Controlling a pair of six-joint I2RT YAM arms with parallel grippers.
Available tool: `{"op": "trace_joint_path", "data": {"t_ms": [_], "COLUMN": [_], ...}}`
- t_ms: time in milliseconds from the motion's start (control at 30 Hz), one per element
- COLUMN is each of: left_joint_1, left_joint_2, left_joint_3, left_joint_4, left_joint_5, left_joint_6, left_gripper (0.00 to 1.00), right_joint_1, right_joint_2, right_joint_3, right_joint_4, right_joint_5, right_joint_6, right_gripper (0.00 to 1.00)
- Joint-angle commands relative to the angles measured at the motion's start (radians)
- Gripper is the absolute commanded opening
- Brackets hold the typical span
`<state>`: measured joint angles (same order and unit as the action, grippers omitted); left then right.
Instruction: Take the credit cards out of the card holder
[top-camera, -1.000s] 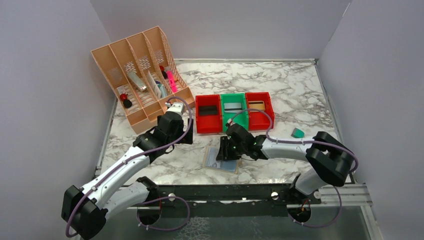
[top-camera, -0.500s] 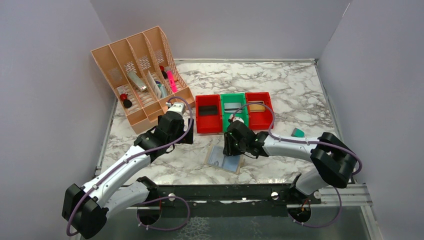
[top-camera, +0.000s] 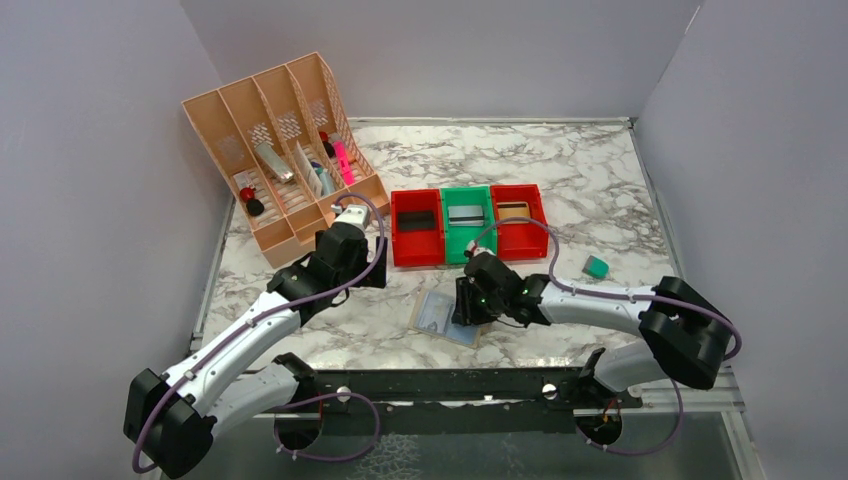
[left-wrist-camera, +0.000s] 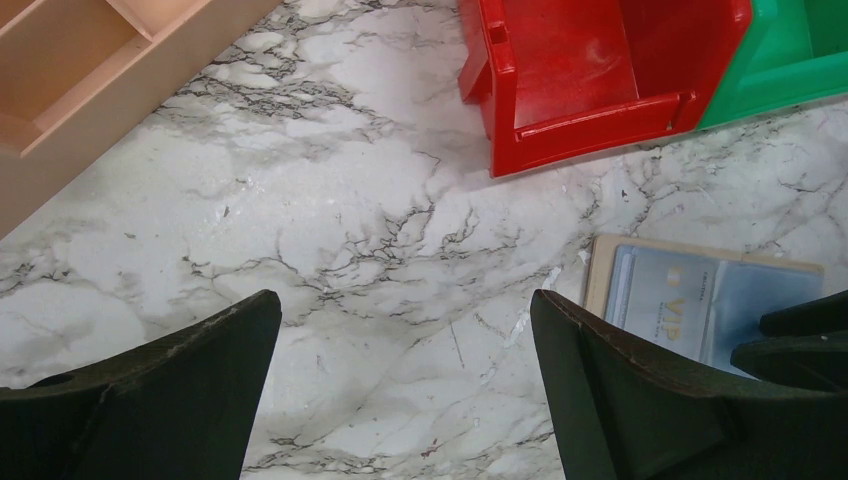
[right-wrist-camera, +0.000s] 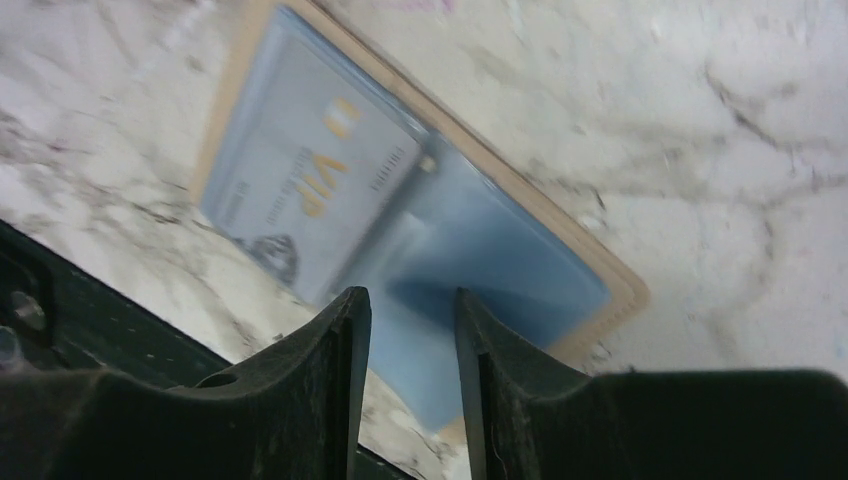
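Overlapping the card holder's (top-camera: 436, 313) right edge sits the right pincer (top-camera: 468, 309).

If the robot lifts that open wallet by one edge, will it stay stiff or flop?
The card holder lies thin and folded open, so it would probably bend at the fold. It looks light, and the marble table looks smooth, so a nudge would likely slide it. Its glossy inner panels may be slippery to pinch.

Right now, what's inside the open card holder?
In the card holder, a VIP card with gold letters shows in one pale blue pocket. The right gripper hides part of the other side, so I can't tell what's there.
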<state>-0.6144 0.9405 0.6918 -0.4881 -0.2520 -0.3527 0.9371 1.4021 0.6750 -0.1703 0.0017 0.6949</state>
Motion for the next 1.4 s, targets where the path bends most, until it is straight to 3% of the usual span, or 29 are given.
{"op": "trace_joint_path", "data": {"t_ms": [0,200,467,600,733,833,967,1033,1367], "left_joint_1": [0.007,0.007,0.007,0.007,0.006,0.007,0.007,0.006,0.007], "left_joint_2": [-0.016,-0.001,0.008,0.008,0.013,0.017,0.015,0.007,-0.004], "left_joint_3": [0.011,0.012,0.014,0.014,0.015,0.015,0.017,0.015,0.011], "left_joint_4": [0.023,0.023,0.023,0.023,0.023,0.023,0.023,0.022,0.022], "left_joint_5": [-0.009,0.009,0.018,0.016,0.018,0.018,0.017,0.016,0.013], "left_joint_6": [0.009,0.009,0.011,0.011,0.011,0.011,0.014,0.012,0.008], "left_gripper": [0.99,0.99,0.99,0.99,0.99,0.99,0.99,0.99,0.99], "right_joint_1": [0.008,-0.018,-0.047,-0.046,-0.047,-0.047,-0.047,-0.047,-0.047], "right_joint_2": [-0.003,-0.023,-0.083,-0.136,-0.159,-0.182,-0.212,-0.200,-0.126], "right_joint_3": [-0.086,-0.046,0.004,0.069,0.121,0.104,0.030,0.006,0.005], "right_joint_4": [-0.029,-0.166,-0.189,-0.291,-0.449,-0.506,-0.465,-0.434,-0.364], "right_joint_5": [0.011,0.236,0.164,0.172,0.244,0.240,0.166,0.129,0.116], "right_joint_6": [0.068,0.006,-0.040,-0.029,0.023,0.072,0.093,0.096,0.110], "right_gripper": [0.42,0.43,0.43,0.45,0.55,0.77,0.81,0.78,0.34]}}
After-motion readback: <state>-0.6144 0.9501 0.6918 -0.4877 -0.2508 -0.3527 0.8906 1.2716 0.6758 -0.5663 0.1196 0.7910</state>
